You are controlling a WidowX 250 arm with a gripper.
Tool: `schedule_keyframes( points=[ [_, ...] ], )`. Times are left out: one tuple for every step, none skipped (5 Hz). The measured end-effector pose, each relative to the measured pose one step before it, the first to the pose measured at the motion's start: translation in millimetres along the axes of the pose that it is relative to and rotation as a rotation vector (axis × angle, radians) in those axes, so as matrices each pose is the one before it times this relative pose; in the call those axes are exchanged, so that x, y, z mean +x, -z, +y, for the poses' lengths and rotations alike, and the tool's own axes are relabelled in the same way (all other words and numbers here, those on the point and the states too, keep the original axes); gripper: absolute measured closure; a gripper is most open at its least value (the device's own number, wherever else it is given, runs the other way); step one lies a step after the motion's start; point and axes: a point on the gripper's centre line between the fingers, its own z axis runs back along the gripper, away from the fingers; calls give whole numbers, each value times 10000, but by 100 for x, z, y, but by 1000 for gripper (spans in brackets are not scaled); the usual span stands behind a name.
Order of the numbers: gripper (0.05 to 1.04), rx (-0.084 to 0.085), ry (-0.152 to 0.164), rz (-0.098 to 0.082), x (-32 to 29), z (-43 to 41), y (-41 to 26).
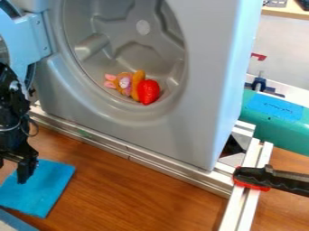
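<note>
Nearest first: wood-topped table point(163, 194), with a grey-blue edge of something point(13, 222) in the lower left corner. Just beyond it a blue cloth point(45, 187) lies flat on the wood. The black end effector point(13, 173) hangs at the left edge over the cloth's upper part. Its state: open, the finger on the right set apart from the other, which is cut by the view's edge; nothing seen gripped.

To the right, a black clamp with red pads point(271, 180) sits across a pair of metal rails point(241, 203) that run toward the near edge. A further metal rail point(129, 152) crosses at a slant along the base of a grey front-loading housing point(193, 131), shaped like a washing machine. Its round opening faces the camera; the pale blue door point(27, 38) stands swung open at upper left, near the arm.

Inside, at the lower part of the opening, a red strawberry point(148, 91) rests against a small orange-brown plush toy point(127, 84) with pink parts and a pale purple face. Both are well apart from the end effector.

Behind the housing, at right: a green case point(274, 131) bearing a strip of blue tape point(275, 107) with handwriting. Farther back, a small clamp with a red handle point(259, 57); farthest, a light wooden surface point(287, 10) at the top right.
</note>
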Motion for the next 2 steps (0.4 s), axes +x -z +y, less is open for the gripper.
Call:
schedule_keyframes(
  points=[
    [83, 430, -152, 830, 73, 627, 2254],
    [83, -417, 133, -161, 674, -903, 1195]
  ],
)
